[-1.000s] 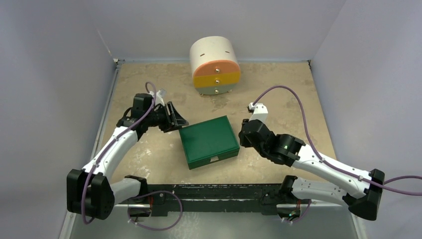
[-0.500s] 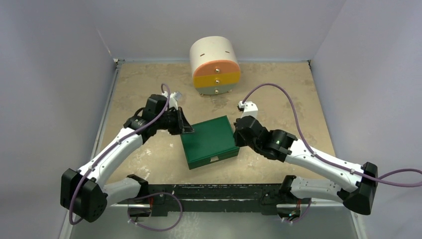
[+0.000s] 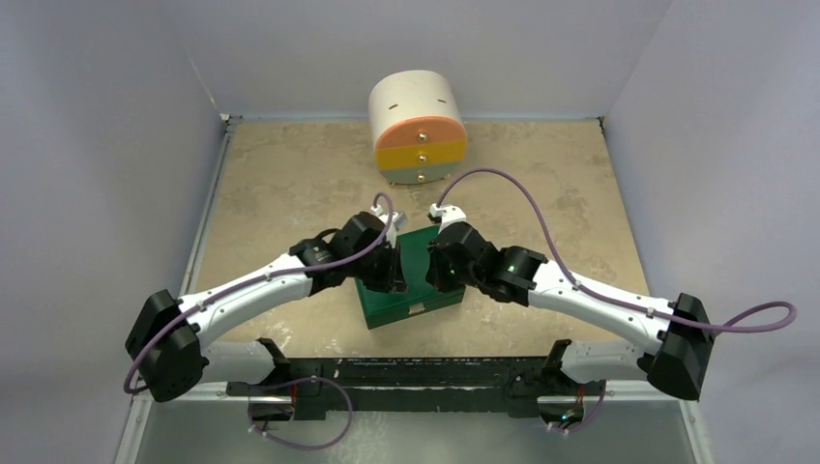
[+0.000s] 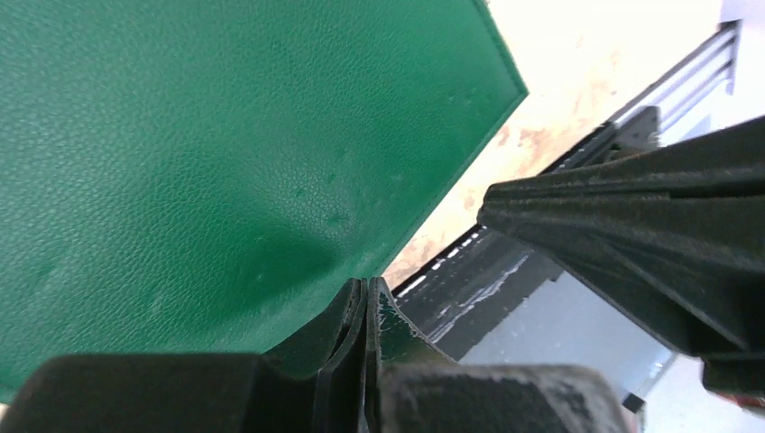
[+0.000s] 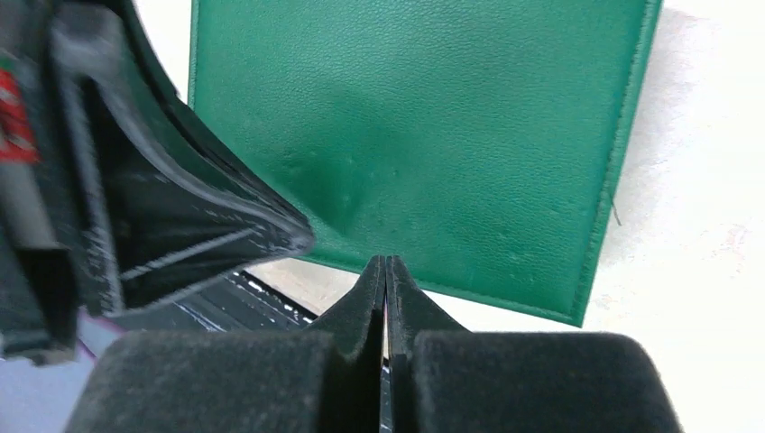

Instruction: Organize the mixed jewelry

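2 closed pincers (image 4: 365, 287) (image 5: 386, 263) over grn box (image 3: 417, 280)

Closed green box (image 3: 418, 295) lies near the centre of the tan table (image 3: 280, 184). Left gripper (image 3: 392, 275) and right gripper (image 3: 440, 271) sit over its lid from opposite sides, close together. Round drawer chest (image 3: 418, 126) stands at the far edge, well apart.
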